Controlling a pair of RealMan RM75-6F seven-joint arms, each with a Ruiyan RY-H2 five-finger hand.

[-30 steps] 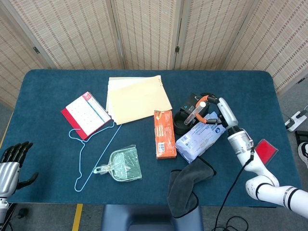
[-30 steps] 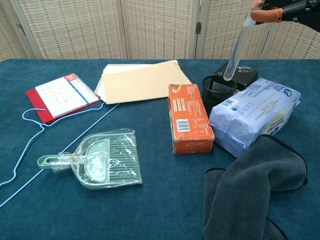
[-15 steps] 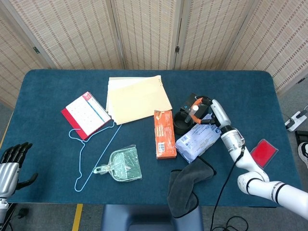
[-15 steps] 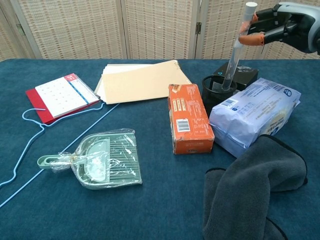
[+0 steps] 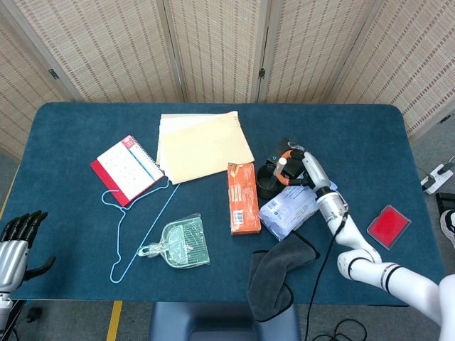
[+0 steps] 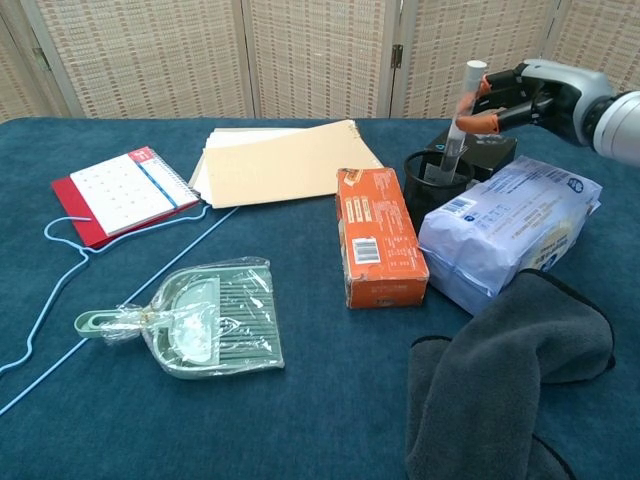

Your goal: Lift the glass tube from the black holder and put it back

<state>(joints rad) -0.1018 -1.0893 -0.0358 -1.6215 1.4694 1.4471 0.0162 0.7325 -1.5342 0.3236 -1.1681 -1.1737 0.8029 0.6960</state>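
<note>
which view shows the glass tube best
The chest view: the glass tube shows side-on along its length, lower end inside the black holder, upper part pinched by the right hand. The head view looks down on it, so it is foreshortened to a short stub beside the hand.

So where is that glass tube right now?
In the chest view the glass tube stands on the right, its lower end inside the black holder, its top pinched by the right hand, just behind the blue packet.
</note>
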